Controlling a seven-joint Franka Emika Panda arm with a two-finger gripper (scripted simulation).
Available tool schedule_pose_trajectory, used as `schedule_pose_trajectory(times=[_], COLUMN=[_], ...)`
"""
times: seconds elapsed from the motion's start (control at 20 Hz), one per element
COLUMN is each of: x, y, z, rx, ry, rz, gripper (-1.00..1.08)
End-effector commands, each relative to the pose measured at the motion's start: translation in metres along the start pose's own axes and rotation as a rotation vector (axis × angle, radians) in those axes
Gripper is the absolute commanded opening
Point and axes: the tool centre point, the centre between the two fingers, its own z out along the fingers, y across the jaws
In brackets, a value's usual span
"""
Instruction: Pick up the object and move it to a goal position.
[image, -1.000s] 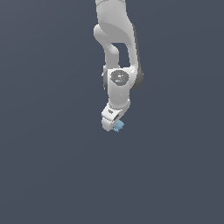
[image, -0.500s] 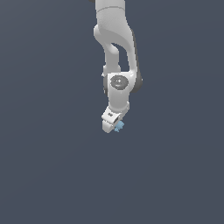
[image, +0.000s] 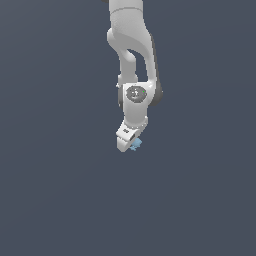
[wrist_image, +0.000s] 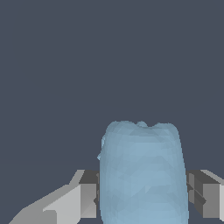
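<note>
the object (wrist_image: 143, 173), a pale blue lumpy block, sits between the claw (image: 131, 145) fingers (wrist_image: 83, 194), which press its two flanks, closed on it. in the exterior view it shows as a speck at the claw tip, against plain grey. it looks light and stiff, probably smooth; a hold across the flat sides, as here, seems soundest.

White jointed robot arm hanging from the top centre of the exterior view, tool lowest.
Its white two-fingered tool (image: 129, 145), just below frame centre, has its grey-padded fingers (wrist_image: 87, 194) clamped on a light-blue blocky piece (wrist_image: 143, 173).
</note>
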Motion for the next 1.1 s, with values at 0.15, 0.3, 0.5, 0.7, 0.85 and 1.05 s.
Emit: schedule_pose_trajectory(times=[0.15,0.3,0.5,0.7,0.85,1.05], x=[-0.007,-0.017,-0.036,-0.062,-0.085,-0.12], y=[0.002,0.006,0.012,0.02,0.028,0.04], z=[-0.007,-0.017,-0.036,-0.063,-0.087,-0.123], rx=[0.0,0.0,0.0,0.0,0.0,0.001], ry=[0.0,0.0,0.0,0.0,0.0,0.002], rz=[0.0,0.0,0.0,0.0,0.0,-0.001], gripper=[-1.0,-1.0,-1.0,-1.0,-1.0,-1.0])
